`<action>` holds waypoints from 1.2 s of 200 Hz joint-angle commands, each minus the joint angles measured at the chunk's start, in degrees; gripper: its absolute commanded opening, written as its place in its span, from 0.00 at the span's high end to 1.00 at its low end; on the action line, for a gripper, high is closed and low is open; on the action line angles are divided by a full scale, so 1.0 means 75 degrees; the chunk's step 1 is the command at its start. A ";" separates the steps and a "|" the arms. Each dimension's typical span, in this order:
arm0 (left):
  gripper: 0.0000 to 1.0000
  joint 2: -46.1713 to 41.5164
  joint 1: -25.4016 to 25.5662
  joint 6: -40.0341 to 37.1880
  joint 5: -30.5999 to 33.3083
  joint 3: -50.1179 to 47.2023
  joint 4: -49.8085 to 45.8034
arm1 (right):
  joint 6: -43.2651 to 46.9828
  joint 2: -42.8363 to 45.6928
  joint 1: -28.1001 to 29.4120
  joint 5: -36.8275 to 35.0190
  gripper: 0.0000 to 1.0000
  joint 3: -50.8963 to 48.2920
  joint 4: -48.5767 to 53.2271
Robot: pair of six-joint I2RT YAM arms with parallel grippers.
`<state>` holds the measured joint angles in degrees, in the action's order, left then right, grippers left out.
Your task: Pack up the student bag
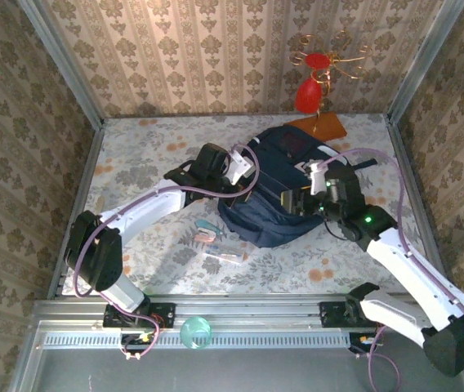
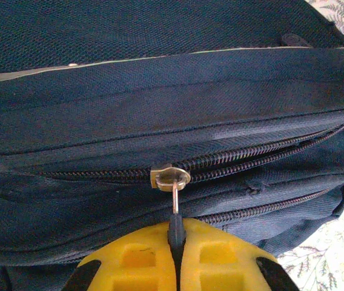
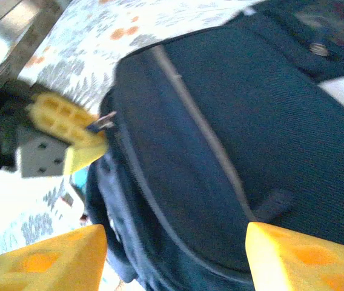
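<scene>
The student bag (image 1: 269, 214) is a dark navy backpack lying in the middle of the table. My left gripper (image 1: 238, 166) is at its left side. In the left wrist view the yellow fingers (image 2: 129, 257) are pressed together on the dark zipper pull (image 2: 175, 225), which hangs from a brass slider (image 2: 169, 177) on a partly open zip. My right gripper (image 1: 293, 200) hovers over the bag's front. Its fingers (image 3: 45, 260) stand wide apart above the navy fabric (image 3: 232, 139) and touch nothing. The left gripper's fingers (image 3: 69, 124) holding the pull also appear in the right wrist view.
A red ornament on a wooden base (image 1: 314, 98) stands behind the bag. Small pens and a teal item (image 1: 209, 241) lie on the floral cloth in front of the bag. A teal ball (image 1: 195, 332) rests on the near rail. Patterned walls enclose three sides.
</scene>
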<state>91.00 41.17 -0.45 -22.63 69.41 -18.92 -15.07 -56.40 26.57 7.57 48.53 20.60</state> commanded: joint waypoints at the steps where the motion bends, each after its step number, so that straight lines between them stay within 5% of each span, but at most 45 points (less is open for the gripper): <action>1: 1.00 -0.0566 0.0041 0.0153 -0.0518 0.0250 0.0472 | 0.1278 -0.0413 0.0469 -0.0549 0.36 0.0272 -0.0533; 109: 1.00 -0.0696 0.0113 0.0060 -0.0487 0.0168 0.0381 | 0.2062 -0.2632 0.0713 -0.1053 0.52 0.1117 -0.1039; 160: 1.00 -0.0730 -0.0028 0.0014 -0.0065 0.0103 0.0155 | 0.2034 -0.2289 0.0668 -0.1529 1.00 0.0802 -0.0851; 240: 1.00 -0.0650 -0.1134 0.0238 -0.0215 -0.0025 0.0098 | 0.1136 -0.0569 0.0094 -0.1233 1.00 -0.0541 -0.0617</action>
<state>88.31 38.02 0.43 -27.29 68.69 -19.57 -2.87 -64.69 30.15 2.85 47.05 10.61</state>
